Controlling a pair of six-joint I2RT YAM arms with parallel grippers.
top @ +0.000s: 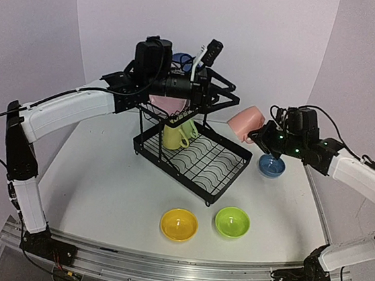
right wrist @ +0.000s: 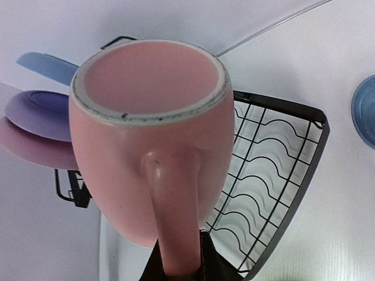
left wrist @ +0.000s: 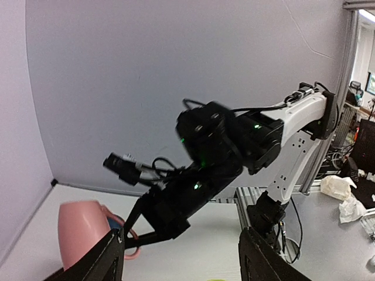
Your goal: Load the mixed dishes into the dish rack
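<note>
My right gripper is shut on the handle of the pink mug and holds it tilted in the air just right of the black wire dish rack. In the right wrist view the mug fills the frame, its handle between my fingers. My left gripper is open and empty above the rack's upper shelf; its fingers stand wide apart. A yellow mug and a light green mug stand in the rack. Pink, lavender and blue plates sit at the upper shelf.
A blue bowl lies on the table under my right wrist. A yellow bowl and a lime bowl sit side by side near the front edge. The rack's lower tray shows bare slots on its right half.
</note>
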